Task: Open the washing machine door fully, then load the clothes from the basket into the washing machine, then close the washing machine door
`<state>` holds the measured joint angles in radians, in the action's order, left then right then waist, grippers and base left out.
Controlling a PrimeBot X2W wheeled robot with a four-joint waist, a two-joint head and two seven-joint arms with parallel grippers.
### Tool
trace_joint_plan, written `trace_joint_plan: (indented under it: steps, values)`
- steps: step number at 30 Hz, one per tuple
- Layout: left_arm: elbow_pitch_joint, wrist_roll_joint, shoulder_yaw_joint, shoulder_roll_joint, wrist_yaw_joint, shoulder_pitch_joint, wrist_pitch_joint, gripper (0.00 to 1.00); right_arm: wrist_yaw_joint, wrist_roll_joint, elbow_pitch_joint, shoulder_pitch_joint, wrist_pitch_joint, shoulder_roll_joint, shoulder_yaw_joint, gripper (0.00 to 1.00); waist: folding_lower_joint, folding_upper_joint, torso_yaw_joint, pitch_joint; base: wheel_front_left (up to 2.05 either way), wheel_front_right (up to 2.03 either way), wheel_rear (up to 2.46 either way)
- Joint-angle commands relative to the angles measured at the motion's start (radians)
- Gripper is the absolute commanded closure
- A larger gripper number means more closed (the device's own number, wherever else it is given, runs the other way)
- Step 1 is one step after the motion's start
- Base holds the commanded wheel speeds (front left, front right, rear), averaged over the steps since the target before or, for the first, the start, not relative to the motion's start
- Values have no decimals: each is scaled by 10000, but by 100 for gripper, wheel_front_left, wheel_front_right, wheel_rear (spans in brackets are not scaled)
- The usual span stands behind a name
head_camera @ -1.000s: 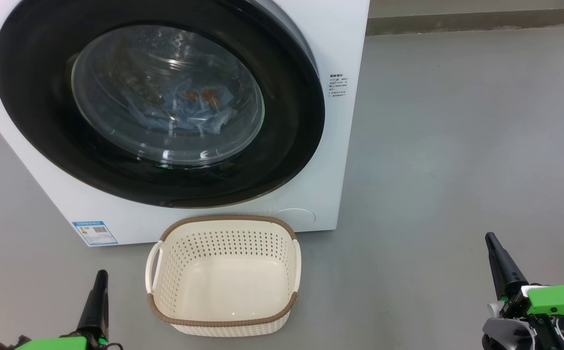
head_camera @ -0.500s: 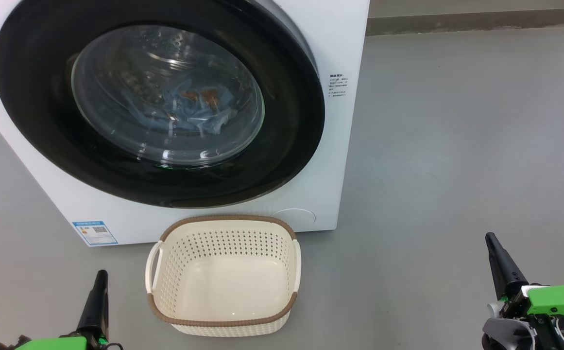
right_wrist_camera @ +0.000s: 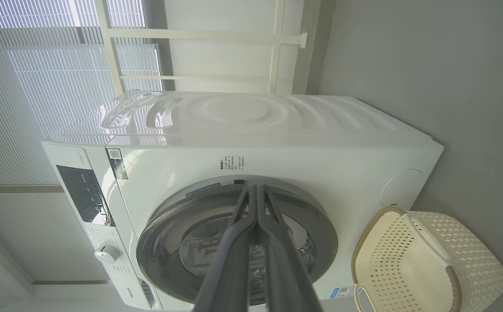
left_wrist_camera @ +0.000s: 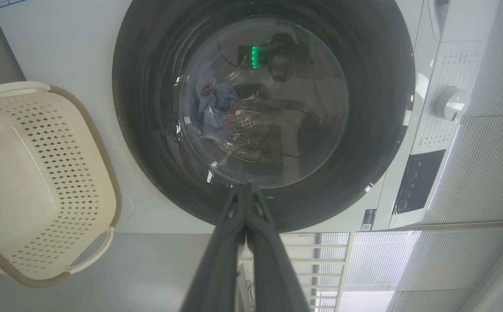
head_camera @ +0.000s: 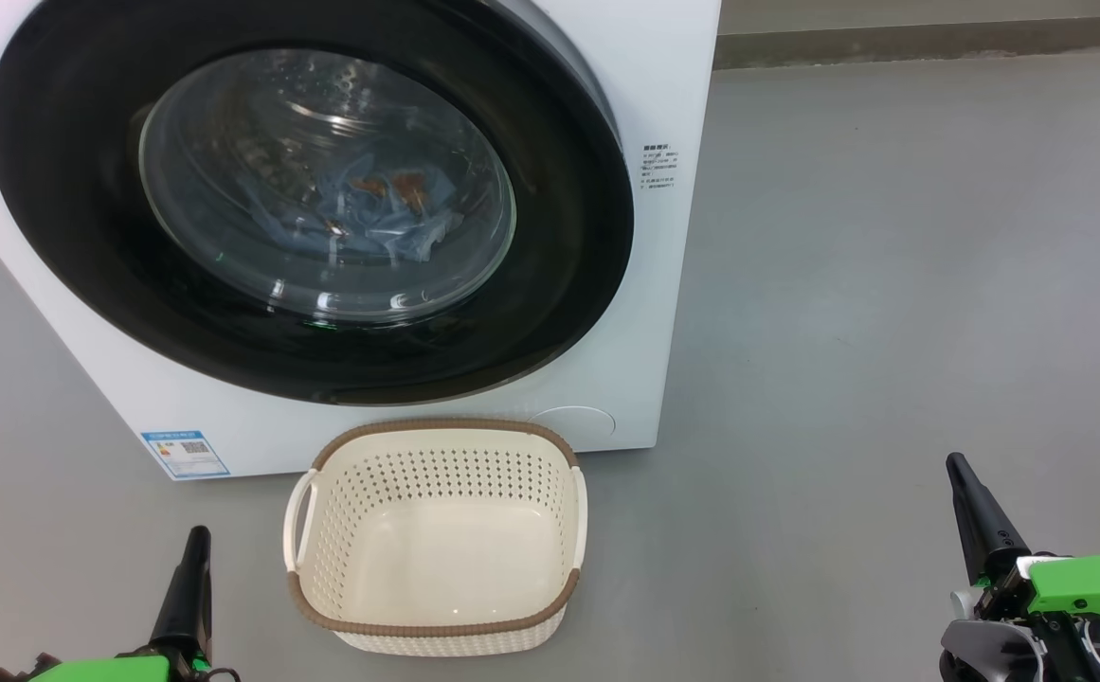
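Note:
The white washing machine [head_camera: 663, 85] stands ahead with its round black washing machine door [head_camera: 559, 284] shut flat against the front. Through the glass, the light blue clothes [head_camera: 369, 218] with orange-brown prints lie in the drum, and they show again as clothes [left_wrist_camera: 216, 110] in the left wrist view. On the floor before the machine sits the cream basket [head_camera: 436, 535] with nothing inside. My left gripper [head_camera: 195, 540] is shut at the lower left, left of the basket. My right gripper [head_camera: 959, 466] is shut at the lower right, well away from the basket. Both hold nothing.
Grey floor [head_camera: 891, 284] stretches to the right of the machine. A control panel with a knob [left_wrist_camera: 450, 102] sits at the machine's top. Windows with blinds [right_wrist_camera: 39, 65] stand behind the machine.

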<state>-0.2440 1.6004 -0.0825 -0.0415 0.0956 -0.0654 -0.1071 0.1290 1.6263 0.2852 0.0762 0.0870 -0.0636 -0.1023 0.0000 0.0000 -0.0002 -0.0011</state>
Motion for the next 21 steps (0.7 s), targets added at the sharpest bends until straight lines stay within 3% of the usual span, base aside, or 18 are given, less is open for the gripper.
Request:
trace_joint_plan:
  steps: [1, 21]
  values:
    - [315, 70, -331, -87, 11, -445, -63, 100, 17, 109, -314, 433, -1, -125, 214, 100, 0, 0, 0, 0, 0, 0, 0]
    - [315, 70, -332, -87, 11, -445, -63, 100, 17, 127, -315, 431, -18, -141, 235, 100, 0, 0, 0, 0, 0, 0, 0]
